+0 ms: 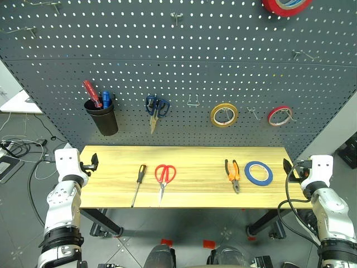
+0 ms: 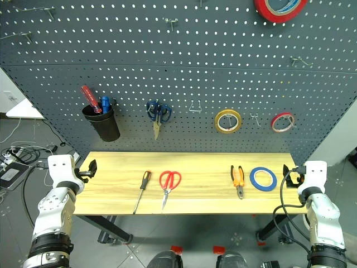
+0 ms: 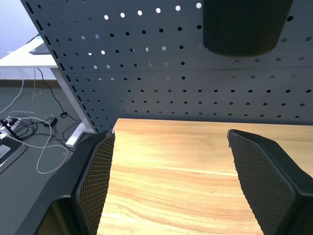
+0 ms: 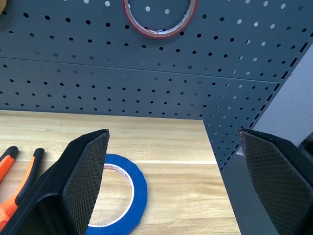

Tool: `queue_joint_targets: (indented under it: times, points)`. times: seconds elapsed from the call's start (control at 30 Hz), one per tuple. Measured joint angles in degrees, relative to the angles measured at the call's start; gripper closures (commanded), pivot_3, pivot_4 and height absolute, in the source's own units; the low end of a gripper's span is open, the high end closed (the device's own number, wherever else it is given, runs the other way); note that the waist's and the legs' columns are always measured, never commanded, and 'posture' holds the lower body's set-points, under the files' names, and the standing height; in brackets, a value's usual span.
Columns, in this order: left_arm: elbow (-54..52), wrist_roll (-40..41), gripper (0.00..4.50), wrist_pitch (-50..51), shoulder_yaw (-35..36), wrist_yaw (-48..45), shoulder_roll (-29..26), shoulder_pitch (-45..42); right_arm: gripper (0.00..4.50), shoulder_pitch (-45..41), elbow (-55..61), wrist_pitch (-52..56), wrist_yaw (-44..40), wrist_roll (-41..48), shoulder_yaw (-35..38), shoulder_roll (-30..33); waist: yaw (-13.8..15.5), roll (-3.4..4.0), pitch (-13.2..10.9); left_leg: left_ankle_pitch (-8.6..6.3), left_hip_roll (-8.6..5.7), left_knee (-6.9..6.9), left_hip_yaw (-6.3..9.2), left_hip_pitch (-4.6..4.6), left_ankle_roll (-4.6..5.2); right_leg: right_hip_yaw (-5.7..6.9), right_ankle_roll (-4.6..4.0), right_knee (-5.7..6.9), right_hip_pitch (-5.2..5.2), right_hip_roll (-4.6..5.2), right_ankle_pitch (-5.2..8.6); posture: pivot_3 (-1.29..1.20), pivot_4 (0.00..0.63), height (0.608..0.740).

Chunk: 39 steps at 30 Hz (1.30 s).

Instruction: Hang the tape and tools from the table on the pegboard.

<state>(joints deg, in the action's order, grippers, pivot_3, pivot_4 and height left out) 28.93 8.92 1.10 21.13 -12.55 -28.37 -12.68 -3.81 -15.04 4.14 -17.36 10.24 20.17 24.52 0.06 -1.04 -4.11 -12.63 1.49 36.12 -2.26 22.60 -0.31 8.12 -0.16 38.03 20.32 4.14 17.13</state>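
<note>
The thin flat ring of blue tape lies flat on the long table of light yellowish wood planks, near its right end. Just beside the tape, toward the middle, lie the pliers with orange-and-black handles, their handles pointing toward the board. Well apart from them, left of the middle, lie the scissors with red handles, blades toward the table's front edge, and just to their left the slim screwdriver with a black-and-orange handle, its shaft also reaching toward the front edge. Behind the table stands the large dark grey pegboard with rows of small holes. On it hang a black cup holding red and blue items, a pair of scissors with blue handles, an empty metal hook, a yellow tape ring, a red tape ring and, near the top, a larger red roll. The left gripper hovers at the table's left end with its two black fingers spread wide on nothing. The right gripper hovers at the right end, fingers wide apart and empty, the blue tape just ahead of it.
</note>
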Motion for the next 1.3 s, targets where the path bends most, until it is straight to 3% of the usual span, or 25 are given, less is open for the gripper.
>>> queue_joint_targets:
  times: [0.33, 0.6, 0.97, 1.2, 1.3]
  points:
    - [-0.08, -1.36, 0.62, -0.52, -0.56, 0.68, -0.70, 0.77, 0.00, 0.17, 0.00, 0.01, -0.38, 0.01, -0.04, 0.00, 0.00, 0.04, -0.03, 0.00, 0.03, -0.03, -0.13, 0.00, 0.01, -0.14, 0.00, 0.02, 0.09, -0.02, 0.00, 0.00, 0.044, 0.740]
    - [-6.31, -0.13, 0.62, 0.34, -1.03, -3.13, -0.67, 5.43, 0.00, 4.93, 5.89, 0.61, -4.62, -0.63, -3.98, 0.62, -0.02, 0.25, -0.85, -0.05, 0.14, -0.09, -0.59, -0.04, 0.06, -0.64, 0.00, 0.02, 0.29, -0.09, 0.00, -0.02, 0.109, 0.740]
    - [-27.02, 0.22, 0.62, 13.39, -13.19, -12.37, -0.49, 7.45, 0.00, 6.82, 25.41, 16.51, -12.93, -4.56, -17.22, 8.47, 0.01, -0.21, -7.83, -0.14, 0.23, -0.07, -1.22, 0.37, 0.24, -1.24, 0.02, 0.07, 1.05, -0.12, -0.11, -0.08, 0.319, 0.740]
    - [-38.05, 1.12, 0.62, 16.15, -25.69, -28.35, -5.73, 6.09, 0.00, -0.14, 25.98, 25.64, -17.66, -4.87, -21.85, 13.25, -0.13, -0.13, -13.30, -0.16, 0.26, -0.11, -1.31, 1.04, 0.28, -1.29, -0.35, 0.04, 1.77, -0.10, -0.24, -0.09, 0.405, 0.740]
    - [-39.76, 1.05, 0.62, 14.38, -30.79, -34.79, -6.25, 2.01, 0.00, -6.74, 19.41, 26.17, -19.44, -5.45, -23.59, 14.23, -0.18, -0.08, -15.07, -0.14, 0.22, -0.03, -1.34, 1.32, 0.26, -1.24, -0.35, 0.03, 1.98, -0.10, -0.25, -0.09, 0.433, 0.740]
